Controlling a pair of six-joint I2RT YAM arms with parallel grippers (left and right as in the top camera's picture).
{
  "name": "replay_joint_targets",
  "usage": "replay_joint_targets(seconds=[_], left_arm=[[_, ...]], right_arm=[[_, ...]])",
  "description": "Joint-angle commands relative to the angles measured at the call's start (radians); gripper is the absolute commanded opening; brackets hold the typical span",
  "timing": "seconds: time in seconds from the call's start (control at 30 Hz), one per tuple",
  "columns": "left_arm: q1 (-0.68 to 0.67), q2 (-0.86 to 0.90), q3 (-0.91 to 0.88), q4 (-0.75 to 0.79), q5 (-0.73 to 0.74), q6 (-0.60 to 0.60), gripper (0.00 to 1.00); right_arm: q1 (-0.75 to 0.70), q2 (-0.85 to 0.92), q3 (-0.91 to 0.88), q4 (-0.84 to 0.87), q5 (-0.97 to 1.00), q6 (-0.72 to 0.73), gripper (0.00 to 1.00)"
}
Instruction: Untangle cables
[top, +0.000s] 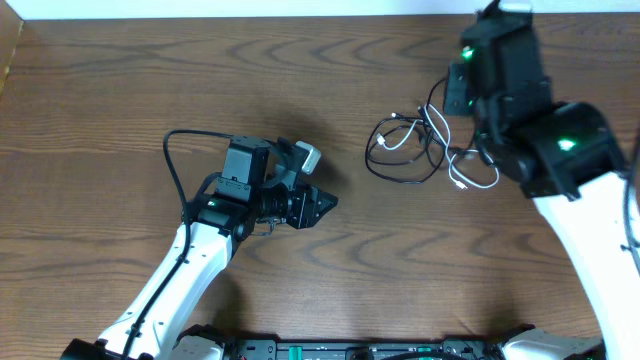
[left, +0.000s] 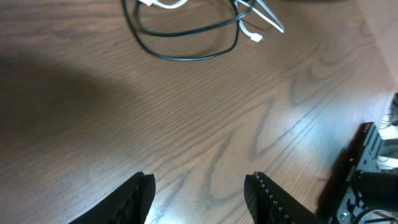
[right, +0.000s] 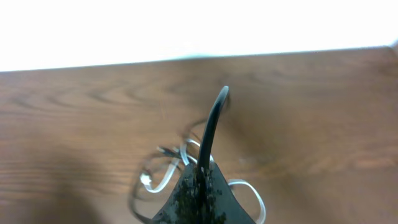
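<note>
Our right gripper (right: 200, 182) pinches one black cord (right: 211, 130) of the cables (top: 405, 150) heaped right of centre on the table (top: 150, 80). Our left gripper (left: 199, 185) gapes empty, well apart. With nothing anchoring them, we judge a pull could cinch them tighter.

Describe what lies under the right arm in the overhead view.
The cables lie on the table, and their black and white loops run beneath the right arm. Where they end under it cannot be seen, because the arm covers that part.

One camera looks straight down from high above the worktop (top: 120, 120). The left wrist camera sits fairly low, the right one high (both see the cables (left: 185, 58)).
</note>
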Motion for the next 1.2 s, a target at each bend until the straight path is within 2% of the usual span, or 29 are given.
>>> replay_joint_targets(seconds=[0.0, 0.3, 0.5, 0.67, 0.93, 1.03, 1.17], left_arm=[[-0.008, 0.003, -0.003, 0.006, 0.039, 0.007, 0.52], [-0.052, 0.003, -0.003, 0.023, 0.038, 0.007, 0.52], [-0.069, 0.003, -0.003, 0.031, 0.038, 0.007, 0.52], [-0.069, 0.003, -0.003, 0.074, 0.039, -0.002, 0.52], [-0.069, 0.003, -0.003, 0.108, 0.039, -0.050, 0.52], [-0.069, 0.003, -0.003, 0.108, 0.039, -0.055, 0.52], [-0.069, 0.003, -0.003, 0.105, 0.039, -0.066, 0.52]], right_arm=[[-0.004, -0.002, 0.140, -0.019, -0.100, -0.041, 0.01], [-0.003, -0.002, 0.521, -0.190, -0.333, -0.092, 0.01], [-0.003, 0.009, 0.558, -0.343, -0.589, -0.208, 0.01], [-0.004, 0.040, 0.555, -0.424, -0.576, -0.223, 0.01], [-0.006, 0.142, 0.528, -0.504, -0.369, -0.200, 0.01], [-0.018, 0.209, 0.506, -0.475, -0.367, -0.213, 0.01], [-0.037, 0.314, 0.502, -0.325, -0.384, -0.270, 0.01]])
